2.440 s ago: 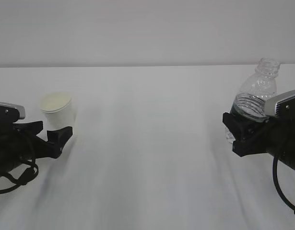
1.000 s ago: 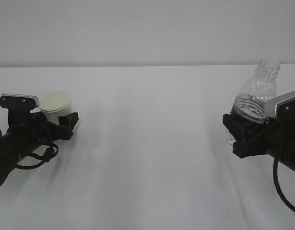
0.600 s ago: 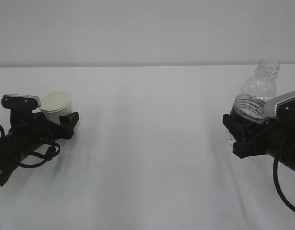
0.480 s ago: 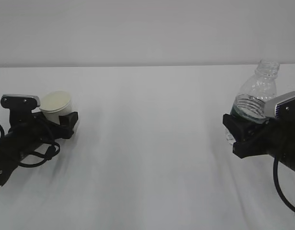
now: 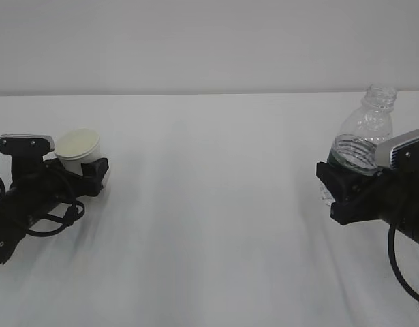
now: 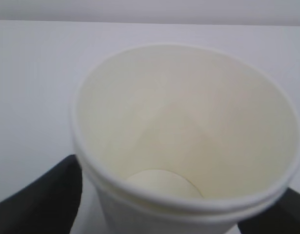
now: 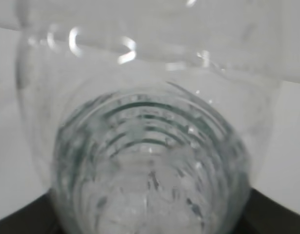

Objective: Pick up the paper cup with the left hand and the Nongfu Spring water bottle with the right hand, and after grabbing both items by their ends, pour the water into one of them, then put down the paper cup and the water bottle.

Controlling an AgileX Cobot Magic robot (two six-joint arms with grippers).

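Exterior view: a white worktop (image 5: 209,225) runs back to a pale wall, with one black arm low at the left edge and one at the right edge.
Paper cup: the paper cup (image 5: 78,151) stands on the worktop at far left, mouth up and leaning slightly; its cream inside shows.
Left gripper: the left gripper (image 5: 86,170) lies low along the worktop with a black finger on each side of the cup's lower part; the jaws stand wide, and I cannot tell from these views whether they touch the cup wall.
Left wrist view: the paper cup (image 6: 186,141) fills the picture, rolled rim toward the camera, round bottom visible and dry; dark fingers (image 6: 40,200) show at the lower left and lower right corners, beside the cup.
Water bottle: the Nongfu Spring water bottle (image 5: 362,133) is at far right, neck up and leaning a little right, uncapped, its dark green label band just above the gripper.
Right gripper: the right gripper (image 5: 342,191) is clenched around the bottle's lower body, grasping it.
Right wrist view: the bottle (image 7: 150,161) is seen from close up along its ribbed clear body, green rings showing through the plastic; black gripper parts sit at the bottom corners.
Water: the level inside the bottle is too hard to make out.
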